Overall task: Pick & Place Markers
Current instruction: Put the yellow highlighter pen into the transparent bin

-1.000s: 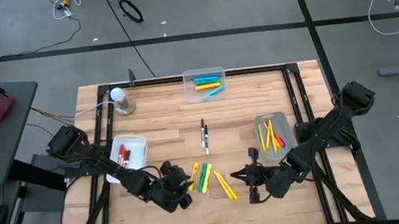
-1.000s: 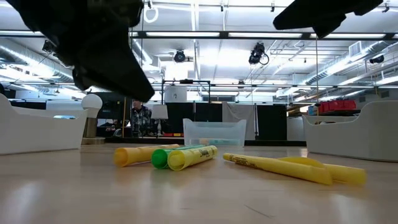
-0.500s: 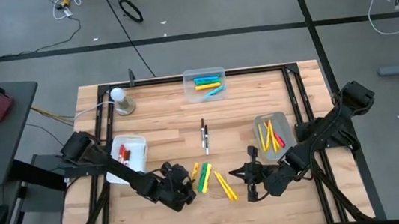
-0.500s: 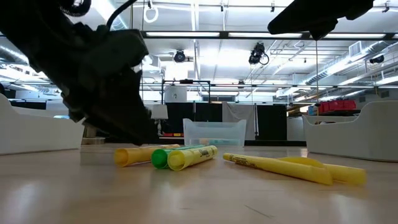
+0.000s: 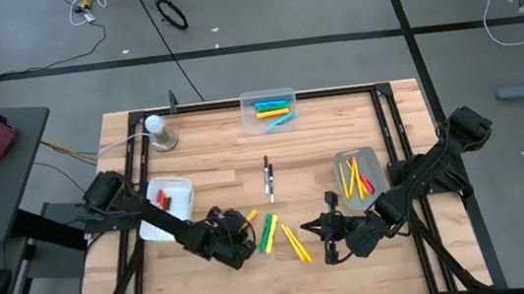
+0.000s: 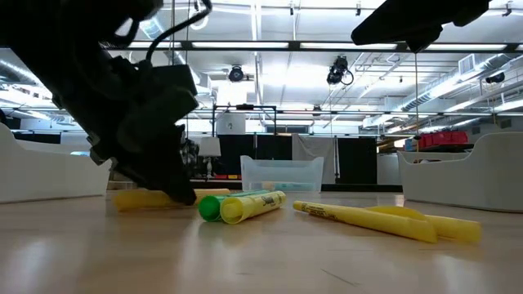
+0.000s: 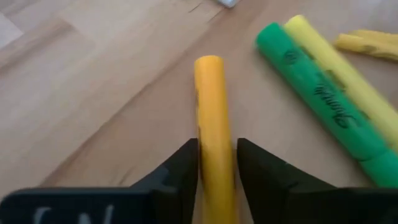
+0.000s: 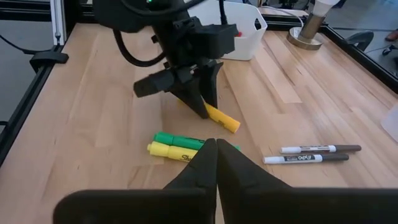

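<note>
Gripping a chunky orange-yellow marker (image 7: 213, 118) low on the pale wooden table (image 5: 214, 162), with the left gripper (image 5: 238, 237) closing its two dark fingers (image 7: 180, 171) on either side of the barrel. Lying just beside it, a chunky green marker (image 7: 317, 106) and a chunky yellow marker (image 7: 342, 74), touching along their length. Resting close by on the boards, two slim yellow markers (image 5: 296, 243). Hovering near those with fingers pressed together and holding nothing, the right gripper (image 5: 329, 228). Lying further toward the middle, two thin white markers with dark caps (image 5: 268, 178). Sitting around the table: a white bin (image 5: 171, 203), a clear bin (image 5: 269, 109) and a grey tray (image 5: 358, 175), each containing markers.
</note>
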Controlling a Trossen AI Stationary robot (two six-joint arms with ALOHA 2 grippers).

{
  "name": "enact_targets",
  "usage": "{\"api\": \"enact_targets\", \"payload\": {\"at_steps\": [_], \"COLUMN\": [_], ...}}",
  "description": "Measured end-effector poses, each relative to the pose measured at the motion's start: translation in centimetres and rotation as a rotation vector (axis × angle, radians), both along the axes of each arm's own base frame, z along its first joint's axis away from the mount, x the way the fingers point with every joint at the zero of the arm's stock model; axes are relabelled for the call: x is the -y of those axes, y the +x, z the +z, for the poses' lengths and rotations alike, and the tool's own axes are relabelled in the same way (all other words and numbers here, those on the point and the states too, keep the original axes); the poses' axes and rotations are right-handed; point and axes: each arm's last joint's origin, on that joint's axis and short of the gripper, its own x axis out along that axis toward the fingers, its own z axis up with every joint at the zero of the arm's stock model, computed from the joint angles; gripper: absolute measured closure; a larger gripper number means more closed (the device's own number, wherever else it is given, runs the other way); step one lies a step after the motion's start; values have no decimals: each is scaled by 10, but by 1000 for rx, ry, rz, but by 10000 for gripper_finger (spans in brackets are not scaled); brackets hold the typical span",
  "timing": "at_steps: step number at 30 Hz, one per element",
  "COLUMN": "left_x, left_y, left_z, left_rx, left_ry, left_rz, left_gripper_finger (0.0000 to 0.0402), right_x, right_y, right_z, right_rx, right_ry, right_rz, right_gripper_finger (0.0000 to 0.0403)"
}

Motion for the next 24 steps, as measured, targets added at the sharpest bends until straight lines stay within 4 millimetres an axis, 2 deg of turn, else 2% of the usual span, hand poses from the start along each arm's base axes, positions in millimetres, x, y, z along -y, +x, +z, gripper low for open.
{"api": "enact_targets", "payload": {"at_steps": [5, 11, 13, 15, 19, 24], "left_x": [-5, -17, -26, -37, -77, -159], "left_y": [0, 5, 11, 21, 49, 83], "left_z": [-1, 5, 13, 30, 68, 113], "left_rx": [-39, -76, -101, -102, -155, -163], "left_ry": [4, 5, 15, 44, 112, 178], "left_rz": [-1, -39, -55, -83, -174, -233], "left_gripper_finger": [327, 331, 331, 331, 331, 331], "right_x": [0, 0, 0, 1, 2, 0], "right_y": [0, 0, 0, -1, -3, -7], "right_z": [0, 0, -1, -1, -2, -3], "right_rx": [0, -3, -6, -16, -11, -3], "right_ry": [0, -5, -8, -18, -67, -120], "right_rz": [0, 2, 2, 2, -46, -81], "right_gripper_finger": [398, 397, 397, 397, 401, 399]}}
